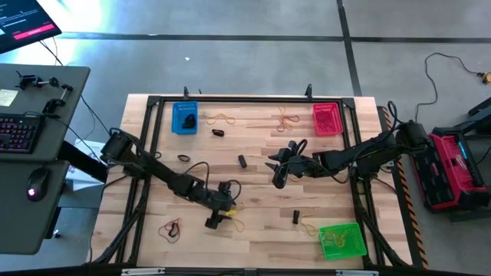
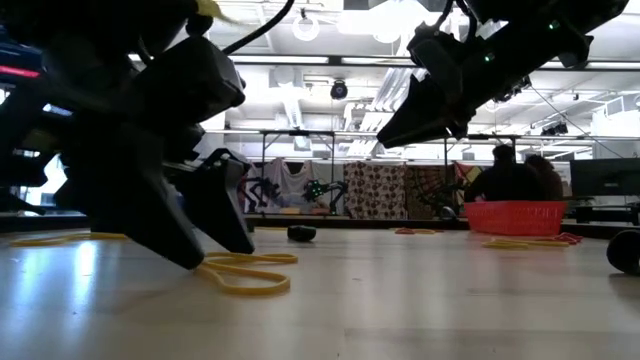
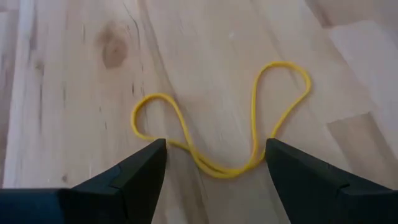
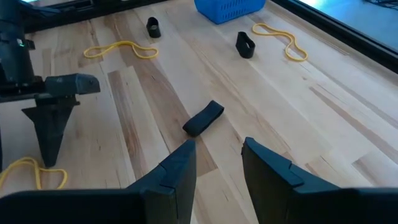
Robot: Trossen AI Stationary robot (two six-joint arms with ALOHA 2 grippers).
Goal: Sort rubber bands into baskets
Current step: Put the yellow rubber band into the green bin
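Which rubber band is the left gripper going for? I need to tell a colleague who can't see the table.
On the light wooden table, find the left gripper, near the front edge, well left of the bright green mesh basket. Between its open fingers lies a thin yellow rubber band, pinched into a two-lobed squiggle. Unlike the stubby black bands farther back, it is yellow and lies flat.
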